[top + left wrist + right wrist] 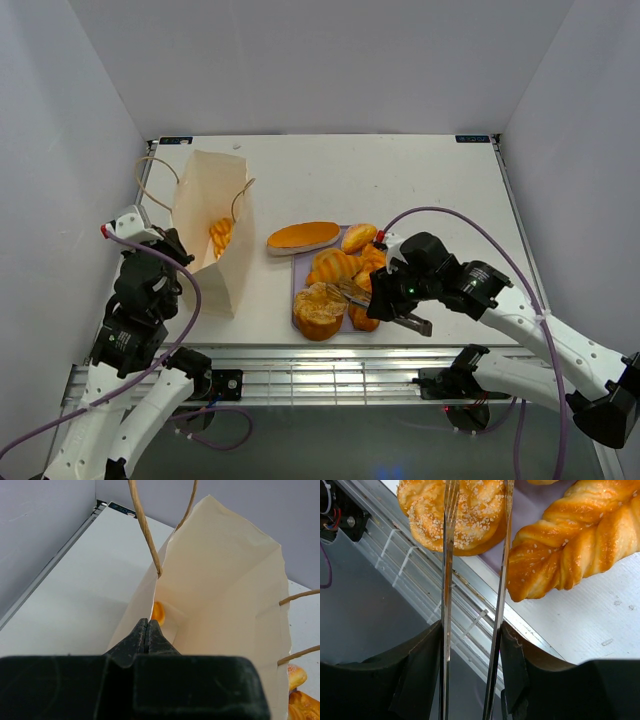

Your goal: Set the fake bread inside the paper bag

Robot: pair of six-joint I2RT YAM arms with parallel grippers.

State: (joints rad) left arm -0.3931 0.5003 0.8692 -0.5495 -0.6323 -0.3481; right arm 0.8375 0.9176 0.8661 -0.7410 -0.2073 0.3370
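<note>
I see a pale cream paper bag (pixel 205 225) with tan cord handles (pixel 145 530), glossy golden-orange bread (pixel 335 265) speckled with sesame, a lavender tray (pixel 532 507), silver tongs (pixel 447 580) and a white table (pixel 400 180).

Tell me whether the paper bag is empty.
No, the top view shows an orange piece of fake bread lying inside the paper bag.

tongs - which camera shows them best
The right wrist view: both blades of the tongs run up the frame close up, held between the fingers of the right tool and crossing a seeded bun. The top view shows them only as a small silver glint among the bread. The left wrist view misses them.
</note>
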